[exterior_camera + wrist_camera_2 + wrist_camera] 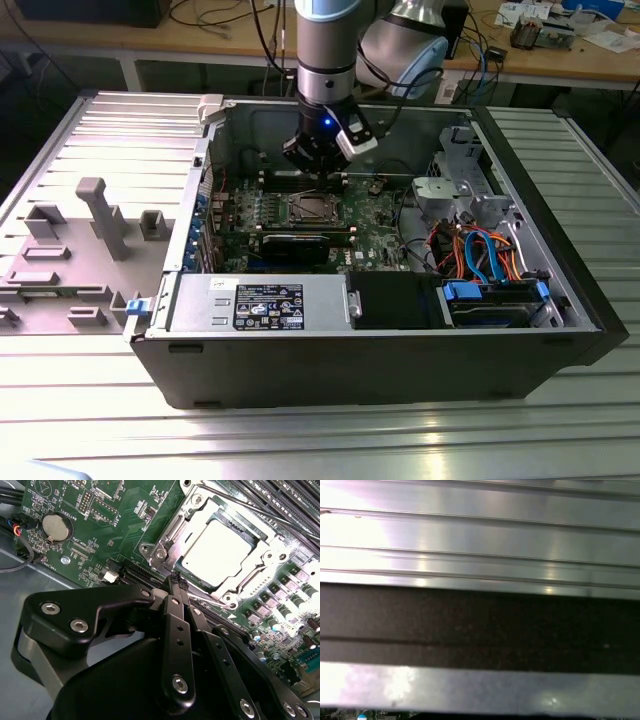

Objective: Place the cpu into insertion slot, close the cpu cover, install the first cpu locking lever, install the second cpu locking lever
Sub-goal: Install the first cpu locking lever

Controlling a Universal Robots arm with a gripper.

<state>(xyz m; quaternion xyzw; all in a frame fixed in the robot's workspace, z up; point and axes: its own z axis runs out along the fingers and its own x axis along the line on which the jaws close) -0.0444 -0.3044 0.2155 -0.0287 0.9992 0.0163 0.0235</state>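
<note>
The cpu shows its silvery face in the insertion slot on the green board. The cpu cover, a silvery frame, lies flat around it. A thin locking lever runs along the socket's far side, and another rod lies along the near side. My gripper is shut with nothing between its fingers, its tips just off a corner of the socket frame. In the exterior view the gripper hangs low inside the case, just behind the socket.
A black-labelled power supply box fills the case front, with a black graphics card behind it. Cables and a drive cage crowd the exterior view's right. Memory slots and a coin battery flank the socket.
</note>
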